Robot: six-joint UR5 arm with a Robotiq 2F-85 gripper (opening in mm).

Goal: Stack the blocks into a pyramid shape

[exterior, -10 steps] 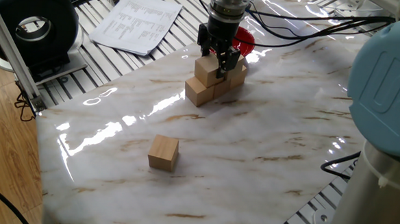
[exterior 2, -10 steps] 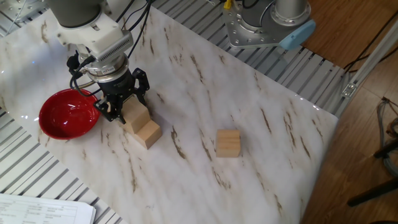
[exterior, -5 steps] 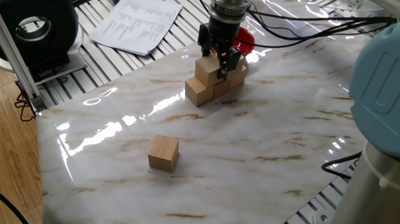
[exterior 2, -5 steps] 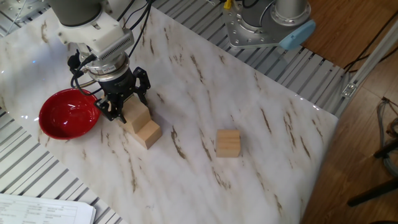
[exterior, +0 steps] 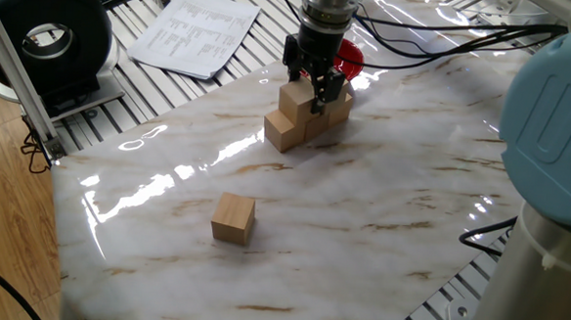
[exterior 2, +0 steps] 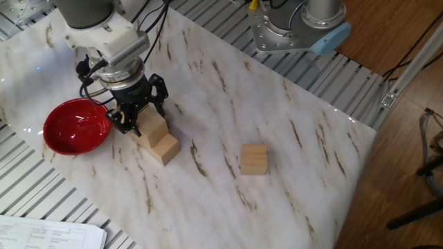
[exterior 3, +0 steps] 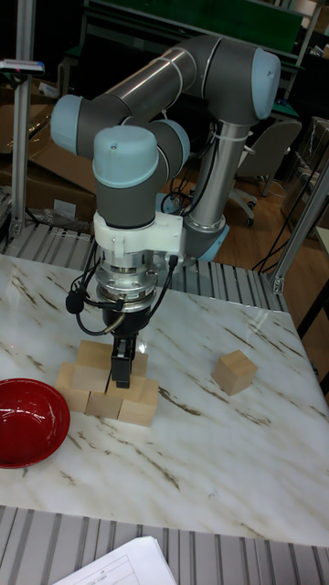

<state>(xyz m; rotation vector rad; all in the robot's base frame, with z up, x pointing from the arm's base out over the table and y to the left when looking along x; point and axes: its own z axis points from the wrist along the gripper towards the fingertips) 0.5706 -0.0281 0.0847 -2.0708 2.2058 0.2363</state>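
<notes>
Several light-tan blocks form a stack beside the red bowl (exterior: 351, 57) (exterior 2: 76, 126) (exterior 3: 27, 422). A bottom row (exterior: 283, 132) (exterior 2: 165, 149) (exterior 3: 137, 405) carries an upper block (exterior: 294, 100) (exterior 2: 154, 126) (exterior 3: 91, 354). My gripper (exterior: 306, 91) (exterior 2: 143, 119) (exterior 3: 121, 370) hangs over the stack, open, its fingers straddling that upper block, which rests on the row below. One loose block (exterior: 232, 218) (exterior 2: 254, 159) (exterior 3: 234, 371) lies alone on the marble table, well away from the stack.
Printed papers (exterior: 196, 30) and a black round device (exterior: 47, 35) lie off the table's far left. My own arm's base (exterior 2: 297, 28) stands at the table's edge. A blue arm joint (exterior: 553, 96) fills the right foreground. Cables trail behind the gripper.
The gripper has stayed at the same height over the stack. The upper block and all other blocks have stayed where they were.
</notes>
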